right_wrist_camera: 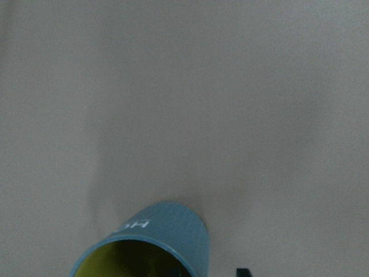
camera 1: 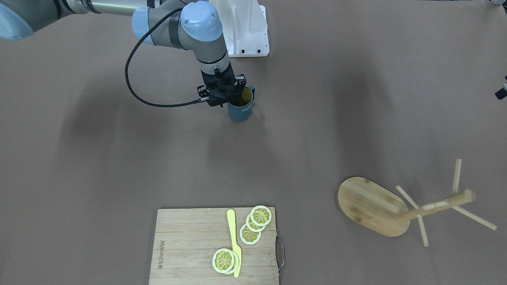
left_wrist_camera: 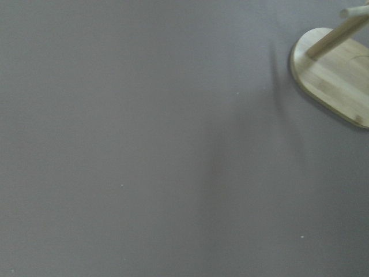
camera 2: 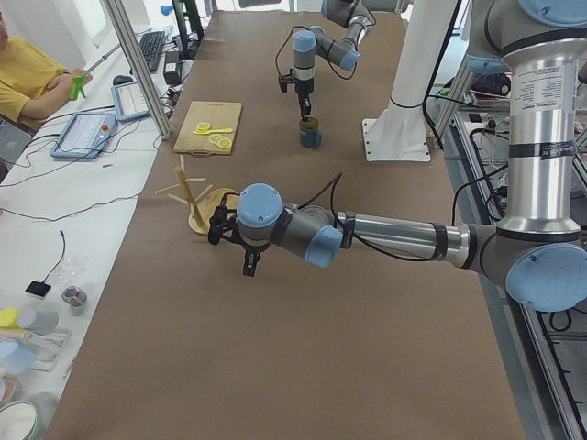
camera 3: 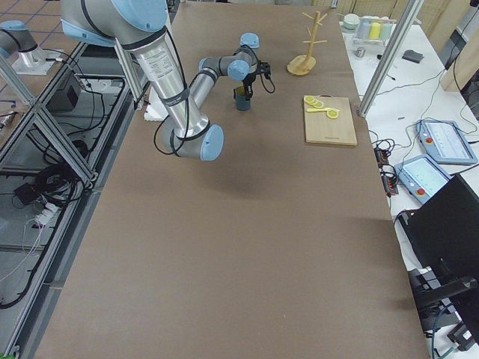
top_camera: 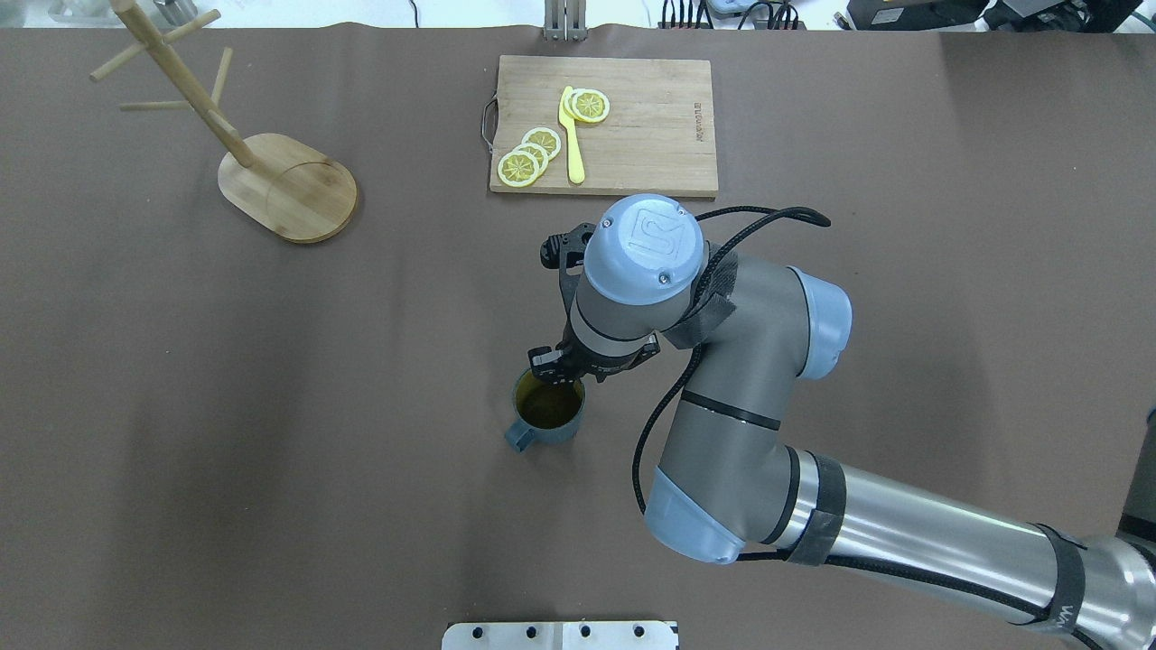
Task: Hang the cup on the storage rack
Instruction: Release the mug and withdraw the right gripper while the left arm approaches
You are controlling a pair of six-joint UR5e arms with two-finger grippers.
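Observation:
The cup (camera 1: 241, 110) stands upright on the brown table, handle toward the robot, and shows in the overhead view (top_camera: 546, 411) and the right wrist view (right_wrist_camera: 155, 236). My right gripper (camera 1: 231, 98) points down over its rim, also seen from above (top_camera: 555, 370). Its jaws look open astride the cup's wall, with one dark fingertip (right_wrist_camera: 242, 271) outside the cup. The storage rack (camera 1: 368, 206) stands near the cutting board. My left gripper (camera 2: 249, 266) hovers near the rack, whose base (left_wrist_camera: 334, 81) shows in the left wrist view. I cannot tell if the left gripper is open or shut.
A slatted cutting board (camera 1: 186, 245) with lemon slices (camera 1: 250, 227) and a yellow knife (camera 1: 234, 241) lies at the table's far edge from the robot. A white mount (camera 1: 245, 27) stands at the robot's side. An operator (camera 2: 23, 78) sits beyond the table.

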